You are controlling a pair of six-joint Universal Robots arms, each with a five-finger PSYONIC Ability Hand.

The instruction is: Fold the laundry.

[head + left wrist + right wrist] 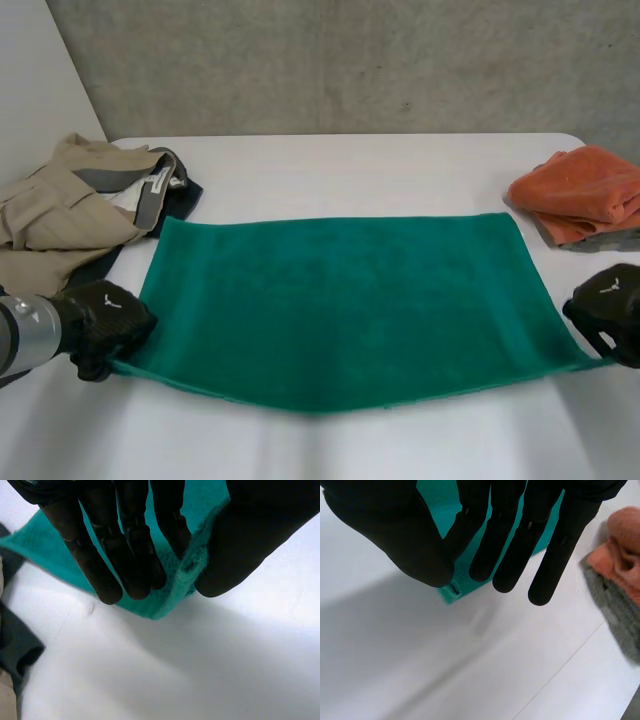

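Black left robot hand [108,318], grey arm [25,335]

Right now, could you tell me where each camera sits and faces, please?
Head view: behind, between the arms, looking down on the table, green towel, left hand and right hand at its near corners.
Left wrist view: on that wrist, along the palm; own hand pinches a towel corner.
Right wrist view: likewise, the other corner.
Head and right wrist views share the orange cloth.
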